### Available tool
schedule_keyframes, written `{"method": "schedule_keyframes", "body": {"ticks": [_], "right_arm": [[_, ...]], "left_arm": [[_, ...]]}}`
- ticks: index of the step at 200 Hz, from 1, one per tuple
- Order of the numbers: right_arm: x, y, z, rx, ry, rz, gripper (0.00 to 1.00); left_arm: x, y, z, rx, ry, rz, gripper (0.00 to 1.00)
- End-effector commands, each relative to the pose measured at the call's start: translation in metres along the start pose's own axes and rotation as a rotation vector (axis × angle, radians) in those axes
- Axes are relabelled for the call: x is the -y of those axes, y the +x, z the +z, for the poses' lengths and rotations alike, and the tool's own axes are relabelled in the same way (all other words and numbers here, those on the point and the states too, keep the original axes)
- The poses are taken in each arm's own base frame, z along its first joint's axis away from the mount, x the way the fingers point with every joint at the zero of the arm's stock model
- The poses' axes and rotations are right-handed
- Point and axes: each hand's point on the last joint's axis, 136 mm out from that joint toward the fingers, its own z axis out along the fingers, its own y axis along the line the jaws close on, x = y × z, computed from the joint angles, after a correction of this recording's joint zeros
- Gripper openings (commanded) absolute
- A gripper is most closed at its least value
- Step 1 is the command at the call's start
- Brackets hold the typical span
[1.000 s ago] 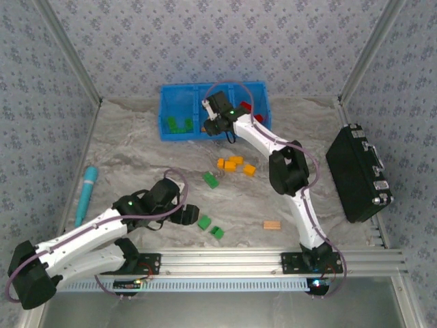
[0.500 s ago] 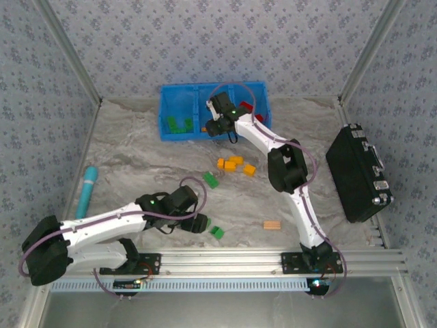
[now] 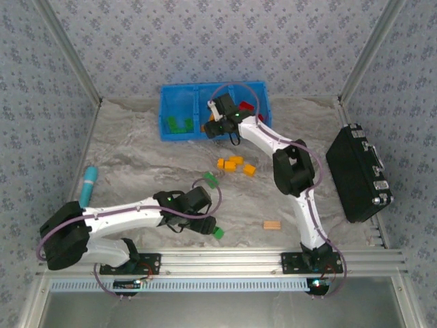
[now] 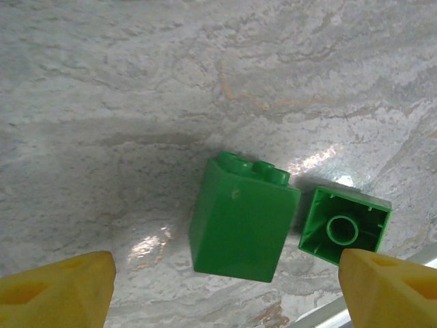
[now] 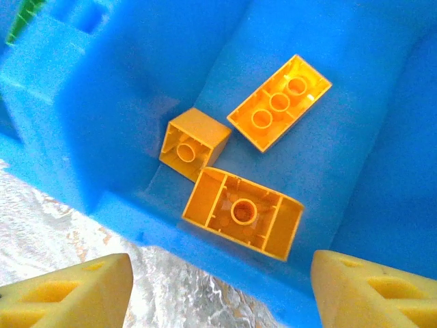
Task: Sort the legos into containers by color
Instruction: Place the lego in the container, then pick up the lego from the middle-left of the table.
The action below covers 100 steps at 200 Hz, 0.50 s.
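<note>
One blue bin (image 3: 179, 135), one black case (image 3: 358, 174), one tan block (image 3: 272, 225)

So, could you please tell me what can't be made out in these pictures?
Top view: the right arm covers the middle of the blue bin, hiding the orange bricks inside.
Top view: red bricks sit partly behind that arm, count unclear.
Top view: the left gripper hides one green brick beneath it.
Left wrist view: the bottom edge cuts off both fingers.

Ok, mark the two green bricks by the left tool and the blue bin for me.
Tall green brick (image 4: 239, 222): left wrist view, on its broad side face.
Upturned green brick (image 4: 341, 230): left wrist view, on its underside's centre tube.
Blue bin (image 3: 177, 102): top external view, bare floor of left compartment.
</note>
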Motion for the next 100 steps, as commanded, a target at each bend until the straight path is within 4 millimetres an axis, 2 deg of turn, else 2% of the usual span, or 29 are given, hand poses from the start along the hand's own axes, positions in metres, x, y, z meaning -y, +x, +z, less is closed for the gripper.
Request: {"method": "schedule_keyframes", "body": {"ticks": [1, 20, 51, 100], "right_arm": [[-0.003, -0.042, -0.052, 0.14, -0.013, -0.014, 0.72], [-0.005, -0.05, -0.073, 0.179, -0.022, -0.019, 0.73], [-0.006, -0.052, -0.109, 0.222, -0.004, -0.04, 0.75], [0.008, -0.037, -0.167, 0.254, 0.08, -0.053, 0.75]], "left_arm": [[0.006, -0.004, 0.003, 0.003, -0.02, 0.02, 0.85], [-0.001, 0.0, 0.009, -0.011, -0.056, -0.004, 0.83], [-0.008, 0.005, 0.016, -0.023, -0.086, -0.027, 0.77], [-0.007, 0.004, 0.028, -0.023, -0.083, -0.025, 0.63]]}}
